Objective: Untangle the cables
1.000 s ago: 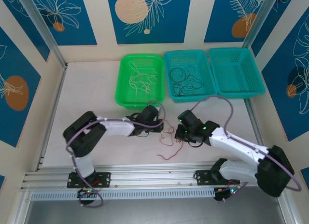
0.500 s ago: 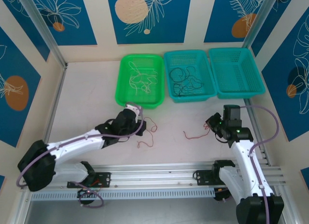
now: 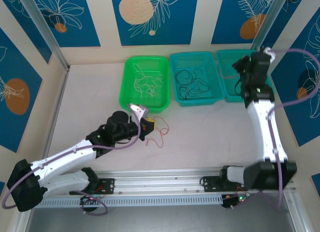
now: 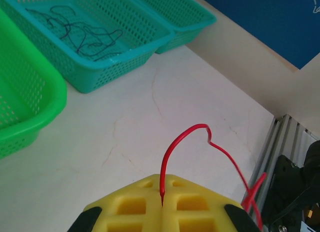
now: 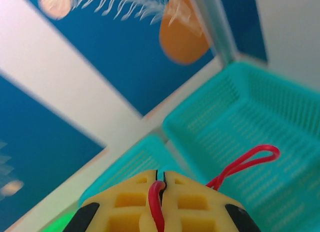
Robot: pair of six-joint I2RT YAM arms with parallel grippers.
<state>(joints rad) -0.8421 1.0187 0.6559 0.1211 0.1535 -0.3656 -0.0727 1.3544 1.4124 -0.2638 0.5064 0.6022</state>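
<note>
Most of the sorting looks done: white cables point(image 3: 145, 81) lie in the green basket point(image 3: 122, 94) and black cables point(image 3: 192, 84) in the middle teal basket point(image 3: 197, 103); the left tool point(image 4: 162, 206) is pinched tight on a red cable point(image 4: 186, 133) well above the table point(image 3: 90, 102), just in front of the green basket; the right tool point(image 5: 160, 189) grips a second red cable point(image 5: 246, 161) above the far-right teal basket point(image 3: 226, 74); both reds are yet to be dropped.

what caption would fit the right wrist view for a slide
Right claw shut on a red cable, held above a teal basket.
</note>
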